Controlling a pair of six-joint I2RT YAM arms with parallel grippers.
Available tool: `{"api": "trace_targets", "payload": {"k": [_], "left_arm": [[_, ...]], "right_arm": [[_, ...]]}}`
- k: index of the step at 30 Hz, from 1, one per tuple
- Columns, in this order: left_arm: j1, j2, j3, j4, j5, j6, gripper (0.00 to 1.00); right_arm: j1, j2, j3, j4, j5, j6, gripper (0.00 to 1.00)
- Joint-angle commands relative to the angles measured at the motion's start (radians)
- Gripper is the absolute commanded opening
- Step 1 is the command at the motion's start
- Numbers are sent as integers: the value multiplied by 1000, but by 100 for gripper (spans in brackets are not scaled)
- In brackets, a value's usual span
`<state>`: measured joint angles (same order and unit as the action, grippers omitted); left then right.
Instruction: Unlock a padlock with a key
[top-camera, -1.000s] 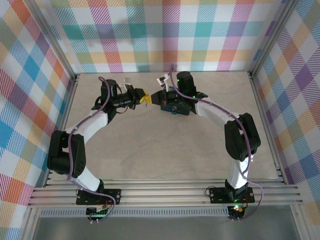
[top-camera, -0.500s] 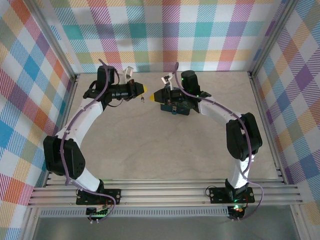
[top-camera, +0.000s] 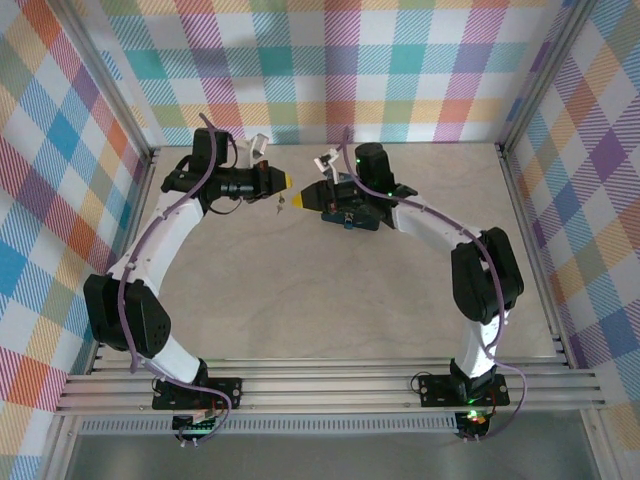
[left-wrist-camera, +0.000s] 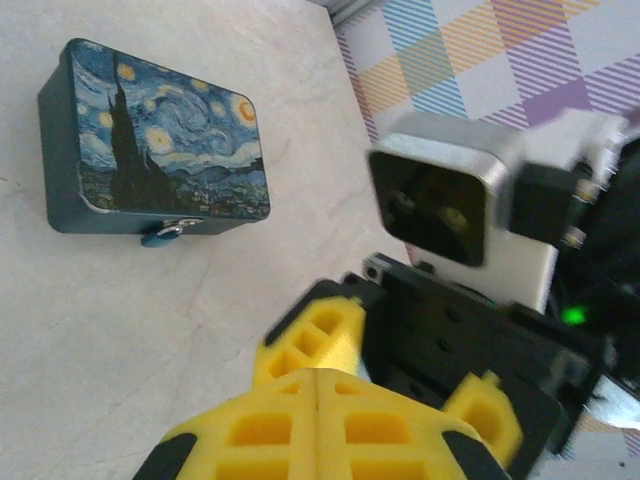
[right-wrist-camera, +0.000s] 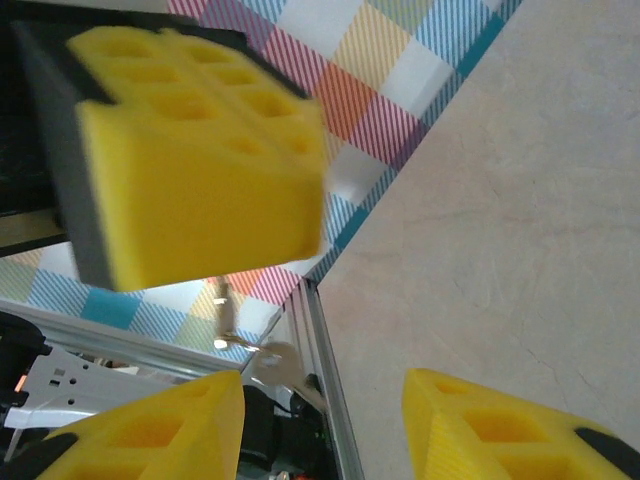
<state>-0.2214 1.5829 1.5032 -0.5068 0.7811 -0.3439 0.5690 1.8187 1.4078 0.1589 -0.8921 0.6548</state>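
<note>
Since a second ago the two pincers, which were meeting tip to tip, have separated: the left pincer (top-camera: 287, 180) has drawn back toward its own side and the far wall, and the right pincer (top-camera: 305, 199) has stayed nearly in place. In the last half second little has changed.

In its wrist view the left pincer is clenched, its yellow fingers (left-wrist-camera: 300, 400) pressed flat together. A tiny thin dark-grey metal key (top-camera: 280, 206) seems to hang just under its tips. I judge that this pincer carries the key, though the grip itself is too small to see. The right pincer is released, with its fingers (right-wrist-camera: 140, 430) well apart and nothing between them. The separation probably gives the right pincer room to take hold of the key.

A tiny padlock (left-wrist-camera: 160, 235) with a blue squarish body and a silvery shackle touches the long side of a dark blue rectangular tin (left-wrist-camera: 160, 140) with a swirly painted lid, which lies flat on the pale worktop (top-camera: 300, 300). The padlock is well apart from the left pincer, so the key must still travel down to it.
</note>
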Motion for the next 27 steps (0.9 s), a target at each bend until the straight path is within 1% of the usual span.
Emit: {"api": "trace_targets", "payload": {"k": [1,4,7,16,27], "left_arm": [[5,-25,11,-22,-35,0,0],[4,-43,7,-26,-55,3,0],[0,-59,2,-31,-71,5,0],[-25,-72,1,-22,-67,-13,0],[-62,-91,-53,31,-72,-52,0]], "right_arm": [[18,-90,-45,88,88,37,46],[26,-130,-75,84,136,33,46],[29,-156,-91,75,151,24,46],[46,-151,-89,64,121,37,46],[54,-139,-78,68,78,40,42]]}}
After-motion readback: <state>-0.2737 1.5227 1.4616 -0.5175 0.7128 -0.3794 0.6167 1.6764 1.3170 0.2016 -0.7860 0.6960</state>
